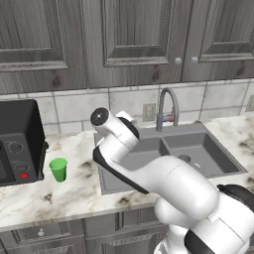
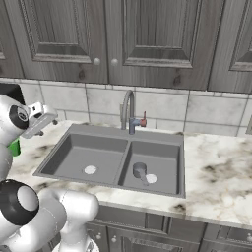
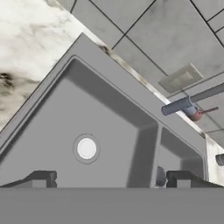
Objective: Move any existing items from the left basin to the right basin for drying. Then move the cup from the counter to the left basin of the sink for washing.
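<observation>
A: Which of the 2 steps is in hand?

B: By my reading, the 2nd. The grey metal cup with its thin side handle already sits in the right basin, just at 9 o'clock of that basin's pale drain. The left basin holds nothing but its own round drain. So the drying move looks done.

A: And the green cup?

B: The green cup stands upright on the marble worktop, well out at 9 o'clock of the sink, near the black microwave. Nothing touches it.

A: Where is the gripper?

B: The gripper hangs over the left basin, looking down at its drain; the faucet lies toward 2 o'clock in the hand view. The jaws stand wide apart and carry nothing.

A: So what does the next move call for?

B: I judge it needs a long swing away from the sink toward 9 o'clock, over the worktop to the green cup. The wide jaws suit a tumbler without a handle: come down around its tapered wall, close gently so the light plastic does not tip or slide, lift clear of the sink rim, then carry it back to the left basin.
</observation>
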### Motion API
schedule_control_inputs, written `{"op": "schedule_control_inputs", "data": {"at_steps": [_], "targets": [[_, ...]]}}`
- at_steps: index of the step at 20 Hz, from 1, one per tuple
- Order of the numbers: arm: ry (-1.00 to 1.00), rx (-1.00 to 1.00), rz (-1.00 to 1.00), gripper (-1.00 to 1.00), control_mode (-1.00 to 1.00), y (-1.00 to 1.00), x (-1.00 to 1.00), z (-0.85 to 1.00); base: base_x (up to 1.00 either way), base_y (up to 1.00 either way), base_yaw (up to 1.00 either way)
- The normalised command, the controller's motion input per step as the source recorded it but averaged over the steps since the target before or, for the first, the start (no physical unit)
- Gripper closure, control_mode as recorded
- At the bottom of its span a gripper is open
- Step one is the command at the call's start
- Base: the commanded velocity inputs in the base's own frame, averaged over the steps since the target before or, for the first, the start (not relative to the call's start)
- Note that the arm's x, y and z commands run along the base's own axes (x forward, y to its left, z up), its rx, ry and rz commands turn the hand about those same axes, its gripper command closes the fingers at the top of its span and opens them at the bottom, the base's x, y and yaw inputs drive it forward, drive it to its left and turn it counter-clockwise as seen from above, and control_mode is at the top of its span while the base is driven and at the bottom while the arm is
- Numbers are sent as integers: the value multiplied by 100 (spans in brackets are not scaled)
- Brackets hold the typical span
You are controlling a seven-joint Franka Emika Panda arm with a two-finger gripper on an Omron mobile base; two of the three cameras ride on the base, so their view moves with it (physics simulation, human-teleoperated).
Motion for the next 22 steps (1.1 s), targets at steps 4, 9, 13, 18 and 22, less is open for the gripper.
{"op": "schedule_control_inputs", "data": {"at_steps": [4, 9, 13, 18, 22], "targets": [[2, 7, 29, -100, -100, 22, -4, -8, 0, 0, 0], [1, 2, 30, -100, -100, 26, -5, -18, 0, 0, 0], [0, 0, 26, -100, -100, 33, -1, -7, 0, 0, 0], [2, 0, 21, -100, -100, 45, 0, 0, 0, 0, 0], [6, 0, 20, -100, -100, 48, 0, 0, 0, 0, 0]]}}
